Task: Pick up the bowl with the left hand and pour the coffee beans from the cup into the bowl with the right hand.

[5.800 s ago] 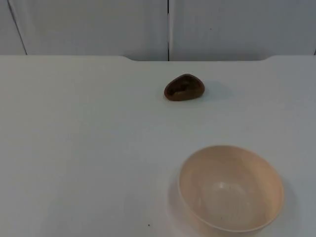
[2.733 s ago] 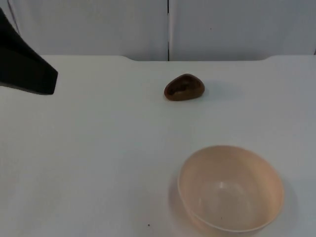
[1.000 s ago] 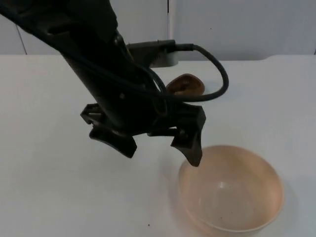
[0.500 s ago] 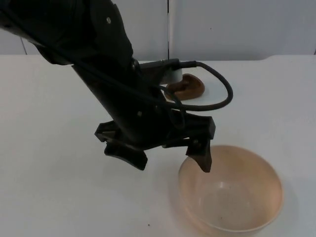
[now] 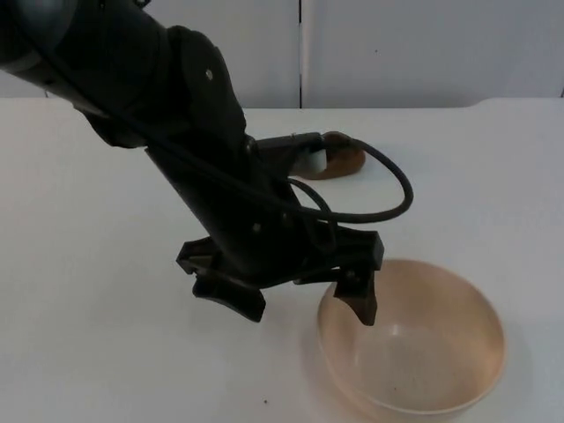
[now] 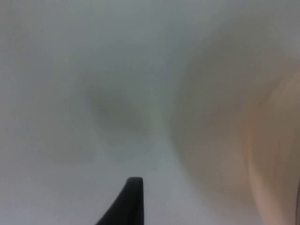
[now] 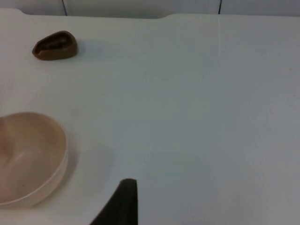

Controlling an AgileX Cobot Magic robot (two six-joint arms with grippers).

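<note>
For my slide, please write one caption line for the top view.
Left claw, open, straddles the near rim of the beige bowl on the white table; the brown cup waits behind.

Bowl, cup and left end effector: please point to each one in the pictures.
bowl (image 5: pixel 458 352), top view, inner wall.
cup (image 7: pixel 55 45), right wrist view, open mouth.
left end effector (image 5: pixel 295 304), top view, midway between fingertips.

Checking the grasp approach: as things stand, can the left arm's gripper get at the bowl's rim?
Probably yes. The left gripper is open, with one finger over the inside of the bowl and the other outside its near rim, nothing between them. The cup lies well behind.
</note>
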